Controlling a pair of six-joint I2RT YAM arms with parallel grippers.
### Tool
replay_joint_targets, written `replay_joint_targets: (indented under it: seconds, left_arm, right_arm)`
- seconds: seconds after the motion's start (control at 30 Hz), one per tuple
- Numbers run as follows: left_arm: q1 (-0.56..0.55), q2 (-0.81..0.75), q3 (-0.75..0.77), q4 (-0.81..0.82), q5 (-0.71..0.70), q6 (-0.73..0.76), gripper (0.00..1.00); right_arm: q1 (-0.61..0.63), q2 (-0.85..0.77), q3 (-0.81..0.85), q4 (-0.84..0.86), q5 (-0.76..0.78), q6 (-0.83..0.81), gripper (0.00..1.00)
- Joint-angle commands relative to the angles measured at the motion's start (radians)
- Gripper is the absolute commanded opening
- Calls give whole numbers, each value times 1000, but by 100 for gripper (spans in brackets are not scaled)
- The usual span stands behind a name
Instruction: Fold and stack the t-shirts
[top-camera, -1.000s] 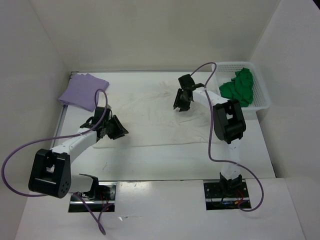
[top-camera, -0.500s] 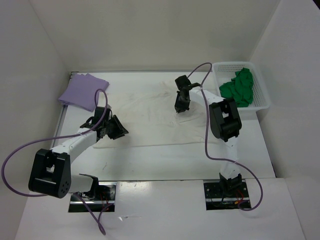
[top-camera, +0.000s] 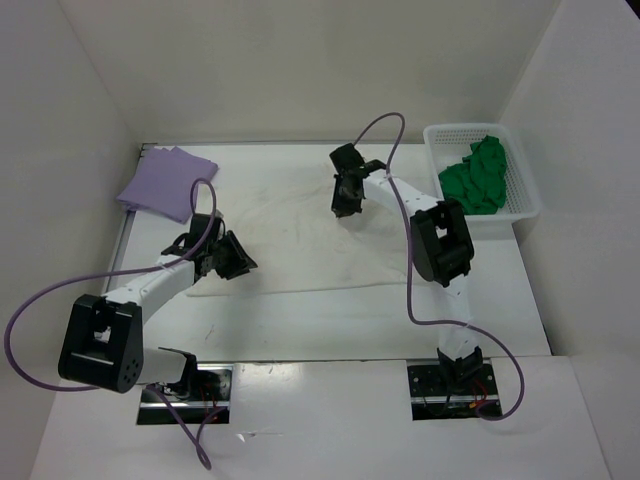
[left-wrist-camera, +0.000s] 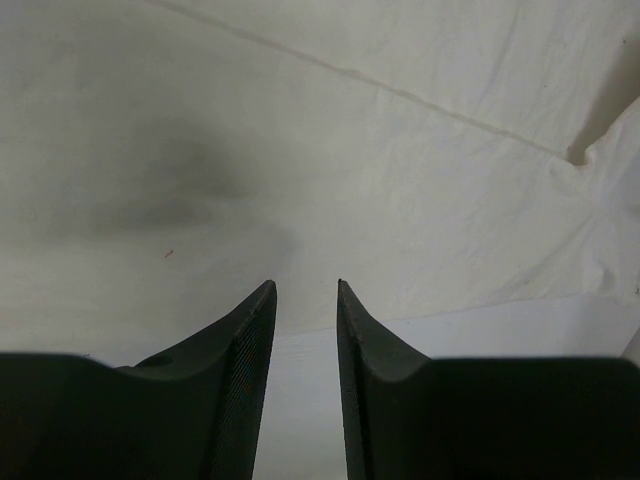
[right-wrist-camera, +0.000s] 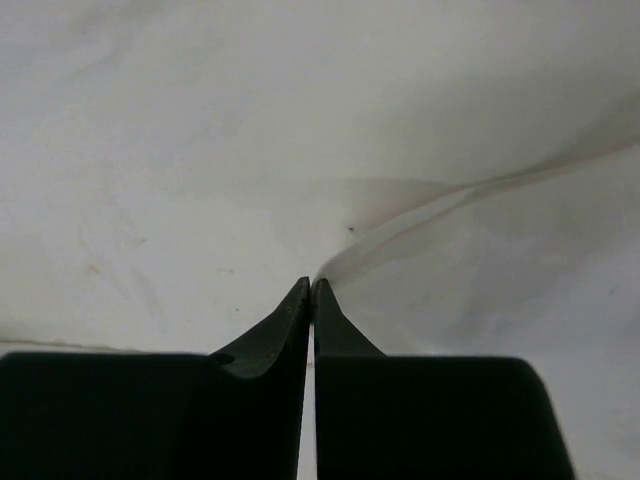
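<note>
White-walled table (top-camera: 300, 320): cream t-shirt (top-camera: 290, 230) lies spread mid-table, lavender t-shirt (top-camera: 165, 180) sits folded at the far-left corner, green t-shirt (top-camera: 478, 175) is bunched in the basket (top-camera: 530, 205). My right tool (top-camera: 342, 208) is pressed together on a thin ridge of cream cloth. My left tool (top-camera: 238, 260) is spread partway, empty, over the near-left hem. Risk: the pinch looks shallow, so the cloth may slip on the lift and skew the fold.

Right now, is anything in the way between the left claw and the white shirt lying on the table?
Nothing visible. The left gripper hangs with jaws apart right at the cream shirt's near edge, with only bare cloth and table below it.
</note>
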Motion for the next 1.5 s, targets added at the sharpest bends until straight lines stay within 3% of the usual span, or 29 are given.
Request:
replay_joint_targets:
  seconds: [0.0, 0.13, 0.37, 0.53, 0.57, 0.7, 0.77, 0.9, 1.03, 1.37, 1.47]
  left_arm:
    - [3, 6, 22, 39, 11, 29, 38]
    - [3, 17, 22, 39, 11, 29, 38]
    - [3, 17, 67, 10, 2, 57, 38]
    - [-6, -3, 85, -8, -26, 77, 38]
    - [-6, -3, 85, -8, -26, 77, 38]
    - [-6, 24, 71, 3, -5, 67, 38]
    - [-6, 47, 71, 12, -5, 67, 38]
    - [-6, 72, 80, 33, -5, 78, 39]
    - [-6, 115, 80, 42, -24, 87, 39]
    - [3, 106, 48, 42, -34, 69, 39]
    - [3, 106, 39, 42, -34, 69, 39]
  right_arm:
    - [21, 49, 52, -20, 17, -17, 5]
    - [21, 58, 76, -20, 8, -17, 39]
    - [21, -72, 27, 2, 48, -17, 44]
    - [12, -236, -173, 84, 34, 15, 46]
    - [12, -255, -213, 111, 15, 15, 31]
    - [-41, -237, -284, 123, 14, 15, 5]
    - [-84, -227, -273, 140, 30, 4, 5]
    - [-182, -181, -195, 161, 83, -28, 37]
    - [-238, -108, -116, 152, 126, -28, 49]
    - [-247, 23, -13, 123, 116, -47, 49]
    - [-247, 35, -13, 123, 116, -47, 38]
